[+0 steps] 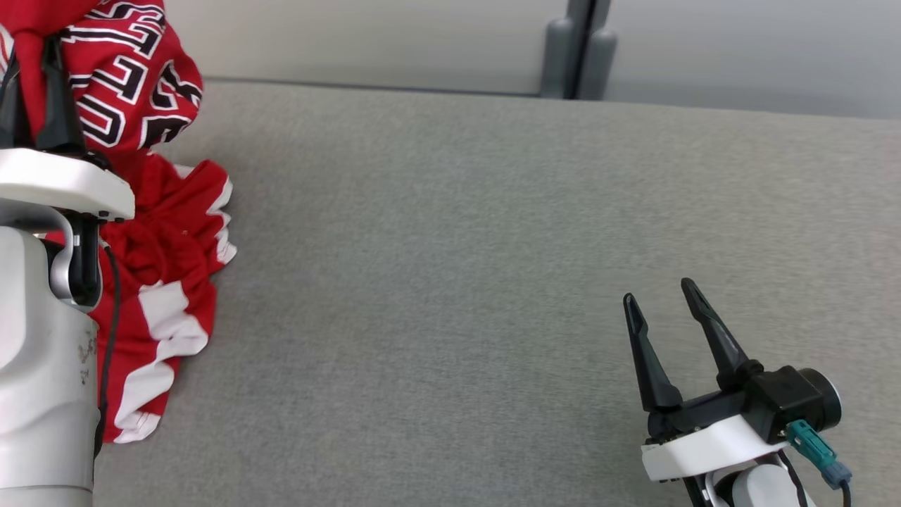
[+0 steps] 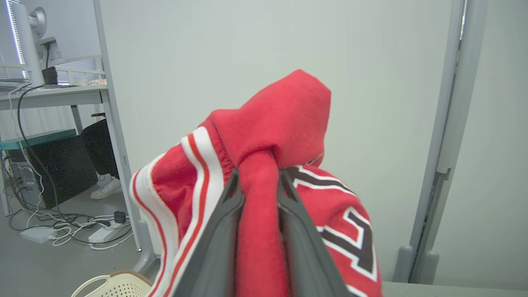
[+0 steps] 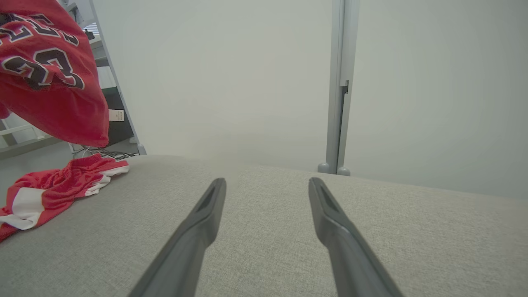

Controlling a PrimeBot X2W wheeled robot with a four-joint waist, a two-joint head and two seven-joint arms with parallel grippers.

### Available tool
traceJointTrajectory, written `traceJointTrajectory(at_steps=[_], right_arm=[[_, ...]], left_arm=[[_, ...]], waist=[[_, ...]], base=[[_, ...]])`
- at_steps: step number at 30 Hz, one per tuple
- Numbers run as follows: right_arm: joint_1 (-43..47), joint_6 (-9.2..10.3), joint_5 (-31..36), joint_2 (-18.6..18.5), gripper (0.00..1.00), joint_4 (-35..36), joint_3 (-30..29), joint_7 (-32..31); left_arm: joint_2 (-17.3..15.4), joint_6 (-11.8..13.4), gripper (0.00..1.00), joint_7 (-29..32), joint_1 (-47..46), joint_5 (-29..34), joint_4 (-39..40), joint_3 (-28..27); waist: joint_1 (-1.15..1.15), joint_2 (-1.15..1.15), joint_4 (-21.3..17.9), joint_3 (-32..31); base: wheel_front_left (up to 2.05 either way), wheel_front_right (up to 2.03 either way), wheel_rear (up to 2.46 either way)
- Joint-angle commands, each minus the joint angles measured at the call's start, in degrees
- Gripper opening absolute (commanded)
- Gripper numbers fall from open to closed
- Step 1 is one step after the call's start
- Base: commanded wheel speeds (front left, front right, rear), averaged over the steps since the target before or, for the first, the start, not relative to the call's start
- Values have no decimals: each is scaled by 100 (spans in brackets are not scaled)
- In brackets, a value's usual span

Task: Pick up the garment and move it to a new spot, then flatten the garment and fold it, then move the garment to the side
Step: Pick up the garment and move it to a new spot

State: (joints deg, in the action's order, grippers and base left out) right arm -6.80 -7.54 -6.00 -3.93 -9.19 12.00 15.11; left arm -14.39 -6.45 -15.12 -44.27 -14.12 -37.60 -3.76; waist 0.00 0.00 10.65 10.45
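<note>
Closest to the head camera stands the pale left forearm at the near left edge. Beyond it the left gripper is clenched on a bunched fold of the red garment, the cloth squeezed between its dark fingers and held up off the grey surface. The lifted part, with black-and-white lettering, hangs at the far left. More red-and-white cloth lies crumpled on the surface below it, and the two look like separate pieces. The right gripper rests at the near right, well apart from the garment, its jaws spread wide and holding nothing.

The step in hand looks like the first one: picking up and carrying to a new spot. Next, the left arm likely needs to bring the garment rightward over the bare middle of the surface. It should be raised enough that no trailing hem drags, then lowered for flattening, with the free gripper ready to take a second edge.
</note>
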Motion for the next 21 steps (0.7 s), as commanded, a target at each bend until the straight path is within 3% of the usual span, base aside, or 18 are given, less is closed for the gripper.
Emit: traceJointTrajectory(at_steps=[1,10,15,21], right_arm=[[83,10,-42,16,100,-28,-4,8],[0,10,-211,96,100,-9,82,8],[-69,10,-368,100,100,42,91,8],[-234,9,-484,100,100,151,39,8]], left_arm=[[-13,-19,0,20,65,9,141,45],[50,-52,0,746,353,-147,1709,359],[356,44,0,1126,490,-218,2321,602],[674,143,0,1278,685,-138,2518,943]], waist=[[0,0,-347,-333],[0,0,-1348,-636],[0,0,-1906,-520],[0,0,-2440,-191]], base=[[0,0,0],[0,0,0],[0,0,0],[0,0,0]])
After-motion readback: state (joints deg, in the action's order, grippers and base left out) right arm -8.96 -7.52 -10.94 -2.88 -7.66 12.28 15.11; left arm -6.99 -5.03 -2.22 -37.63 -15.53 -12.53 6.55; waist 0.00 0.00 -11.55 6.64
